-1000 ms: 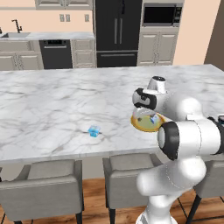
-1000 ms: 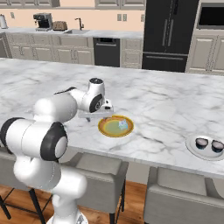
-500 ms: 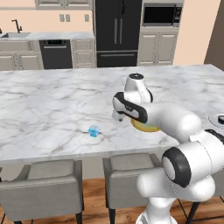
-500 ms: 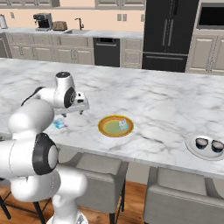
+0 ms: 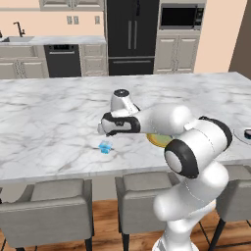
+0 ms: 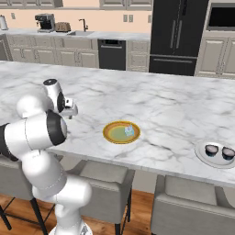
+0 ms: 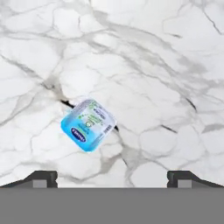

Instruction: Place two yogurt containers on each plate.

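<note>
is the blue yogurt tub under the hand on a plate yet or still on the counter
On the counter: the blue yogurt tub lies on bare marble, apart from the yellow-rimmed plate.

I see a light-blue yogurt tub (image 7: 89,124) with a white printed lid, white grey-veined marble counter (image 7: 153,65), yellow-rimmed olive plate (image 6: 121,132), white plate (image 6: 215,154).

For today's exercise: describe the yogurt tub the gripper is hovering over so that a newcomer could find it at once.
Start at the long marble island counter and look near its front edge, just below the open gripper. There a small light-blue squarish yogurt tub sits alone on bare marble, unlike its twin on the yellow-rimmed plate.
</note>
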Robot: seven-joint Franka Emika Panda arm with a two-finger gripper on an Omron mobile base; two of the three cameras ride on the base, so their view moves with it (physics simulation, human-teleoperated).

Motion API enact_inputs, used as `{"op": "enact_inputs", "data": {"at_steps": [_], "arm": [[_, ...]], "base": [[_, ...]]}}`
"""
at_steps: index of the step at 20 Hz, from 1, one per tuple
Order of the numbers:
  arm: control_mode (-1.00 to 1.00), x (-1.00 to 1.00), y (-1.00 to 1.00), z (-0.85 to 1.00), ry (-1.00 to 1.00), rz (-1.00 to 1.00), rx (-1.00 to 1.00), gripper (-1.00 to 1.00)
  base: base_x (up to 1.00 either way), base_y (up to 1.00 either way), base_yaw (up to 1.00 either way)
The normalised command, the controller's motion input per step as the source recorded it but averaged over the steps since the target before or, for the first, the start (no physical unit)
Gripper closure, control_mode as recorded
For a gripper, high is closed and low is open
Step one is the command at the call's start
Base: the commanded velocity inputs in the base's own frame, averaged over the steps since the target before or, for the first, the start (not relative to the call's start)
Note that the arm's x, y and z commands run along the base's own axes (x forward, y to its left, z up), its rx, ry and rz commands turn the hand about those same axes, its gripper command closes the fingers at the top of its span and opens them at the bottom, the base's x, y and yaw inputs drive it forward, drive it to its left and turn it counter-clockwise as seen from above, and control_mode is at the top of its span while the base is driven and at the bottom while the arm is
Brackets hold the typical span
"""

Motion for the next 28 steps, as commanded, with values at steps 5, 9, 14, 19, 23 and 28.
{"op": "enact_inputs", "data": {"at_steps": [5, 9, 14, 19, 23, 28], "arm": [[-1.0, 0.21, 0.31, -0.12, 0.13, -0.63, 0.0, -1.0], [-1.0, -0.06, -0.16, -0.09, 0.19, -0.35, 0.09, -1.0], [-1.0, 0.09, -0.17, -0.13, 0.17, -0.01, 0.19, -1.0], [-1.0, 0.04, 0.11, -0.54, 0.02, 0.05, 0.09, -1.0], [-1.0, 0.29, 0.3, -0.26, -0.04, 0.03, 0.06, -1.0], [-1.0, 0.18, 0.09, -0.04, -0.02, 0.0, 0.0, -1.0]], "base": [[0.0, 0.0, 0.0], [0.0, 0.0, 0.0], [0.0, 0.0, 0.0], [0.0, 0.0, 0.0], [0.0, 0.0, 0.0], [0.0, 0.0, 0.0]]}}
